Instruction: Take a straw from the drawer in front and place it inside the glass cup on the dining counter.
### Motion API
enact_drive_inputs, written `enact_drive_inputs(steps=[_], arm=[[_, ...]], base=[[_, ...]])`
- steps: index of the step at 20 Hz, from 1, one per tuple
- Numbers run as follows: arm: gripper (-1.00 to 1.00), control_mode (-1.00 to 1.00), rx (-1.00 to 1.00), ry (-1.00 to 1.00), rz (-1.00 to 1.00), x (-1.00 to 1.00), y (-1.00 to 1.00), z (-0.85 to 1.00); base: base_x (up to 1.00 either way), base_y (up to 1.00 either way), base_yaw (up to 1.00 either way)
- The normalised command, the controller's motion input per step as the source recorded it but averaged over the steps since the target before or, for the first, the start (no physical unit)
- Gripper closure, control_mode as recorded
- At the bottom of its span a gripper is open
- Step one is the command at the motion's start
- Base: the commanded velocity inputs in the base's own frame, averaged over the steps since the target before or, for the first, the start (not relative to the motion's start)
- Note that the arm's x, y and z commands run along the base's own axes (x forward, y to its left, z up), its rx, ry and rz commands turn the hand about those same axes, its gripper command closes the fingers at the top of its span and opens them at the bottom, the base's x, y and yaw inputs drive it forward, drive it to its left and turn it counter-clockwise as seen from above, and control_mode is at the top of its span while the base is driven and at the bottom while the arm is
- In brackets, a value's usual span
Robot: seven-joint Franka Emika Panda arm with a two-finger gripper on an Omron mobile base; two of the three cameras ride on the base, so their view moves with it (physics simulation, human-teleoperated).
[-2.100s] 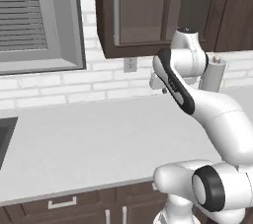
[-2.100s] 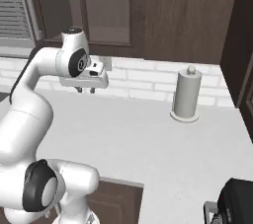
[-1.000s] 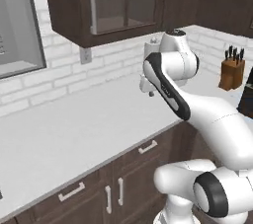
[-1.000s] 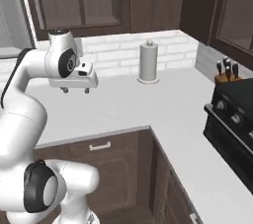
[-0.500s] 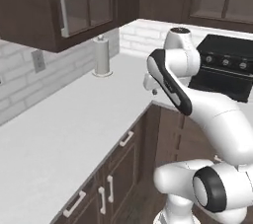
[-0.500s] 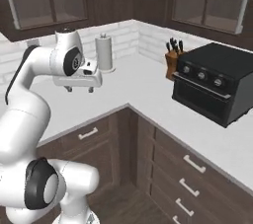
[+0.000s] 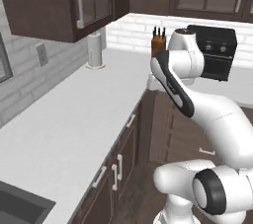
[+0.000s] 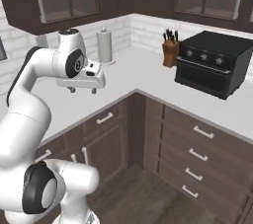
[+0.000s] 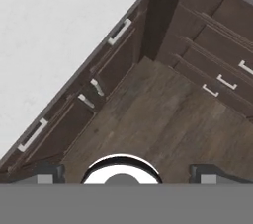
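My gripper [image 8: 82,89] hangs open above the edge of the light grey counter [image 8: 123,77], its fingers pointing down and nothing between them. In the hand view the gripper [image 9: 129,174] looks down at the wood floor and the cabinet corner. Dark brown drawers, all shut, sit under the counter: one with a pale handle [image 8: 105,118] at the left and a stack [image 8: 198,154] at the right, seen also in the hand view [image 9: 221,81]. I cannot tell which one is the task's drawer. The straw, the glass cup and the dining counter are out of view.
A paper towel roll [image 8: 104,45] stands by the brick wall, a knife block [image 8: 170,51] in the corner, and a black toaster oven [image 8: 212,69] on the right counter. Dark upper cabinets [image 7: 59,1] hang overhead. A sink [image 7: 17,209] lies at the lower left.
The whole picture has swung: the base has turned from the straight wall counter toward the cabinet corner with the oven. The arm keeps its pose and the gripper stays open.
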Motion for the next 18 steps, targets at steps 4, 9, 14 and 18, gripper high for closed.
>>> enact_drive_inputs(steps=[4, 9, 14, 18], arm=[[-1.0, 1.0, 0.0, 0.0, 0.0, 0.0, 0.0, 0.0], [-1.0, 1.0, 0.0, 0.0, 0.0, 0.0, 0.0, 0.0], [-1.0, -1.0, 0.03, 0.0, -0.12, 0.0, 0.05, 0.0], [-1.0, -1.0, 0.32, 0.0, -0.3, 0.0, -0.64, 0.0]], base=[[0.01, 0.81, -0.37], [0.03, 0.99, -0.37], [0.0, 0.52, -0.19], [0.0, 0.0, 0.0]])
